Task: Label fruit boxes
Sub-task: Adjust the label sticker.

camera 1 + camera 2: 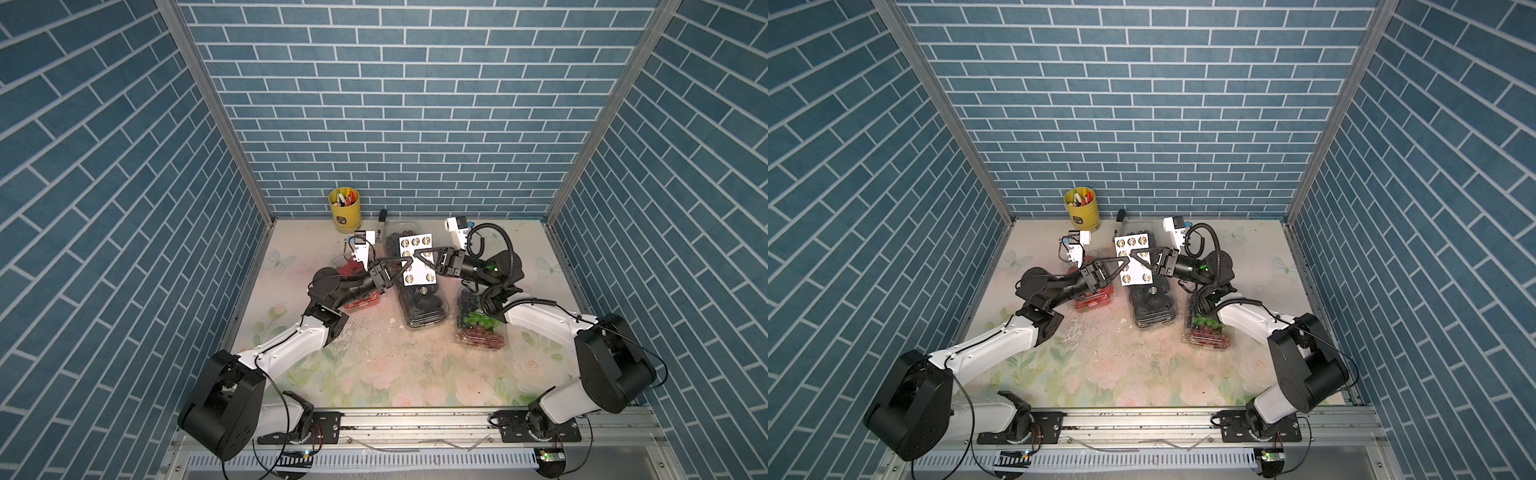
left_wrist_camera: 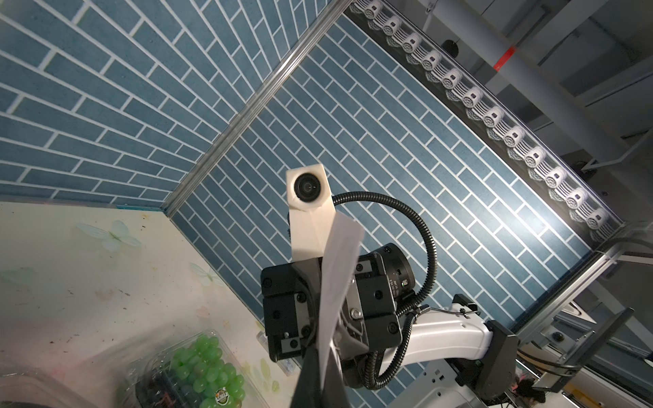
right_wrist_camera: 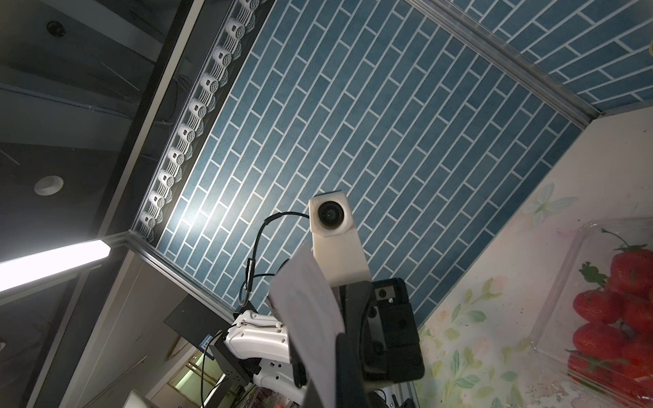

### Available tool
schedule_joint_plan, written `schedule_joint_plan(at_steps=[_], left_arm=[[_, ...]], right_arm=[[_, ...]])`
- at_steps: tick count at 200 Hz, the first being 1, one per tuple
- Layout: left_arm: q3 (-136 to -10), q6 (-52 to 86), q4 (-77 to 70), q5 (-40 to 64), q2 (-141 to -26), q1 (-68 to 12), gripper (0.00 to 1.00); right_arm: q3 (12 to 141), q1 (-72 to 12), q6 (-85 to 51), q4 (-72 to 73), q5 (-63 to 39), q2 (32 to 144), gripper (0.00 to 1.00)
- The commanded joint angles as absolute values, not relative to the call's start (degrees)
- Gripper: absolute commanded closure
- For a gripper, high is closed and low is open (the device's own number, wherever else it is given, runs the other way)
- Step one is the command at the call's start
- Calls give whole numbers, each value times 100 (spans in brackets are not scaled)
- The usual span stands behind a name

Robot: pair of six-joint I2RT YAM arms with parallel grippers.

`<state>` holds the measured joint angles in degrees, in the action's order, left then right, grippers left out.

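Note:
My left gripper [image 1: 410,261] and right gripper [image 1: 417,254] meet tip to tip above the middle of the table. Both are shut on the white sticker sheet [image 1: 415,241], which hangs in the air between them; it also shows in a top view [image 1: 1133,241]. In the wrist views the sheet [image 2: 335,282] runs between the left gripper [image 2: 322,353] jaws, and the sheet [image 3: 307,311] between the right gripper [image 3: 335,341] jaws. Under the sheet lies the black fruit box [image 1: 424,309]. Behind it stands the dark grape box [image 1: 392,243]. The strawberry box [image 1: 359,302] is partly hidden by my left arm. The mixed grape box [image 1: 482,330] sits under my right arm.
A yellow pen cup [image 1: 345,210] stands at the back left by the wall, and a black marker [image 1: 381,226] is beside it. A round sticker [image 1: 423,290] sits on the black fruit box lid. Blue brick walls close in three sides of the floral table [image 1: 395,374].

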<state>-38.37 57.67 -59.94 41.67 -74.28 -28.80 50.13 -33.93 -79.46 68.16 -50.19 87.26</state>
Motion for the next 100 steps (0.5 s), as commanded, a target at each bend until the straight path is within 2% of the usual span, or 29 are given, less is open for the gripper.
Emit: schedule_joint_plan(at_steps=[1, 11, 42, 66, 81, 100], left_arm=[[-3974, 5662, -6086, 4304, -7368, -2900, 100], [-3978, 5615, -6016, 4326, -7328, -2894, 100], [-3977, 5521, -5890, 4390, -7228, -2893, 100], [-3973, 5507, -5881, 4436, -7216, -2897, 100], [-3977, 5498, -5862, 4426, -7207, -2895, 100], [-3977, 5494, -5869, 4430, -7225, -2896, 100]], right_arm=[[4966, -3360, -7994, 7015, -5083, 8593, 88], [4966, -3337, -7959, 6949, -5077, 8540, 85], [4992, -3288, -7884, 6776, -5079, 8473, 84], [4970, -3281, -7893, 6781, -5064, 8498, 88], [4966, -3270, -7893, 6785, -5075, 8499, 96], [4975, -3270, -7901, 6785, -5086, 8498, 100]])
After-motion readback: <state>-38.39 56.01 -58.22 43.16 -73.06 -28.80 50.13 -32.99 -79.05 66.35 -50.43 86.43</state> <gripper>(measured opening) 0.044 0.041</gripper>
